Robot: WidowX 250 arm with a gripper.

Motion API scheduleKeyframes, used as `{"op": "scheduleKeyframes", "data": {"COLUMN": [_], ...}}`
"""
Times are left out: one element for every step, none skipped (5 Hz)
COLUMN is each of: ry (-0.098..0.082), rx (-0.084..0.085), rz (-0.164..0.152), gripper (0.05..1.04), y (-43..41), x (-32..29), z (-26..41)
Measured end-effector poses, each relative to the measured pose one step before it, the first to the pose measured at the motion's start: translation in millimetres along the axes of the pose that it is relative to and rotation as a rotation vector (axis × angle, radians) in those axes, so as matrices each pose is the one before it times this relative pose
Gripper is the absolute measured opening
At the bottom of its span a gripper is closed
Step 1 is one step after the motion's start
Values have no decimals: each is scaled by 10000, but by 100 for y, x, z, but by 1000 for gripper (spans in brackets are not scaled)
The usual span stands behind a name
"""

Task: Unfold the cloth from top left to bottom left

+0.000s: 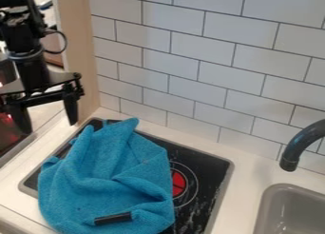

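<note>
My gripper (48,123) hangs at the upper left, its two fingers spread apart with nothing between them. It is above and to the left of the blue cloth (105,176), not touching it. Crumpled with raised folds, the cloth lies over the left and middle part of the black stove top (213,167). One peak of the cloth points up near its top edge, and a smaller one stands at its upper left. A short dark strip (113,219) lies on the cloth near its lower edge.
A red burner mark (177,183) shows to the right of the cloth. The grey sink (289,209) and a dark faucet (301,145) are at the right. A white tiled wall (190,71) rises behind, with a beige post (77,47) beside the arm.
</note>
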State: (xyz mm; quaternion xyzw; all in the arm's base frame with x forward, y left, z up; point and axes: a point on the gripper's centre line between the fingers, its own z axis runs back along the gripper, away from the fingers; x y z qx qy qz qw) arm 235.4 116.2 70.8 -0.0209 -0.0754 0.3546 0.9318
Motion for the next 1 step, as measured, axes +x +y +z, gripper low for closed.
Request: {"op": "scheduleKeyframes", "data": {"ry": [-156], "rx": [-165], "rz": [-181], "gripper": [998], "y": [-208], "x": [-363], "z": [854]}}
